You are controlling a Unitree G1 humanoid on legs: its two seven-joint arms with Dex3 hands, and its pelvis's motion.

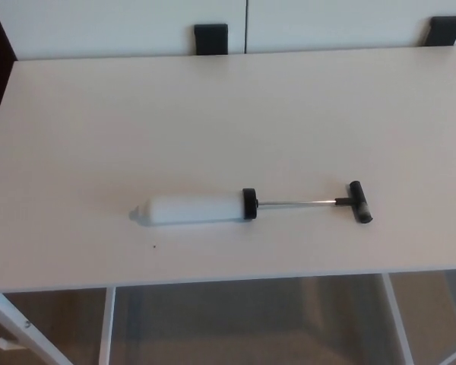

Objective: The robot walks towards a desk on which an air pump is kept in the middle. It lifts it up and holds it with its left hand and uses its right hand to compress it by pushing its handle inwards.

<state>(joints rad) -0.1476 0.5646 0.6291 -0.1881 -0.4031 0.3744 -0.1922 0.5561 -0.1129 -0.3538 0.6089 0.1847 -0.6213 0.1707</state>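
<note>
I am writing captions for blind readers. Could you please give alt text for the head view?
An air pump lies on a white desk, its white barrel to the left and its black handle pulled out to the right. No robot hand is visible.

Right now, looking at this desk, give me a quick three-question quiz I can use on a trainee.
1. True or false: the air pump lies flat on the desk.
2. Which end of the pump points to the robot's right: A) the white nozzle tip, B) the black T-handle?
3. Fill in: the metal rod is pulled ____ of the white barrel.

Key: 1 true; 2 B; 3 out.
</note>
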